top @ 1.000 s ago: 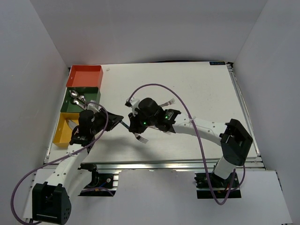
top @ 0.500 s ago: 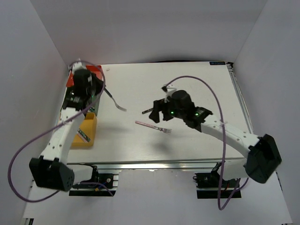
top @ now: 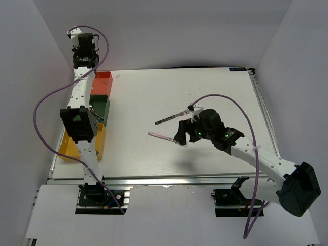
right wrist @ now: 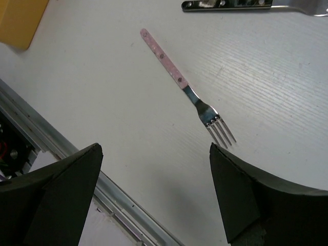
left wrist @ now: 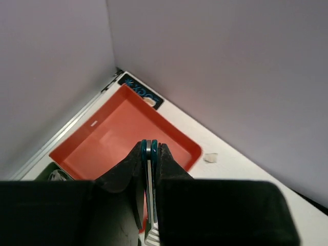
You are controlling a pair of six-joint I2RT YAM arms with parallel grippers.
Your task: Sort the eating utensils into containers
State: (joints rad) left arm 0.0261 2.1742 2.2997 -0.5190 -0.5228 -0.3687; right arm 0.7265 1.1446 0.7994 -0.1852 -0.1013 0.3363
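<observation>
Pinching teal utensil [left wrist: 149, 174] over orange-red bin [left wrist: 110, 141] — left pincer [left wrist: 149, 147]; right pincer [right wrist: 155, 154] spread — label [left wrist: 139, 91] illegible.

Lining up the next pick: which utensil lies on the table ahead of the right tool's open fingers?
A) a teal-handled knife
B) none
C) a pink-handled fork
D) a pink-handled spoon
C: the right wrist view shows a pink-handled fork, its tines plain to see, lying flat on the table just ahead of the right tool.
</observation>
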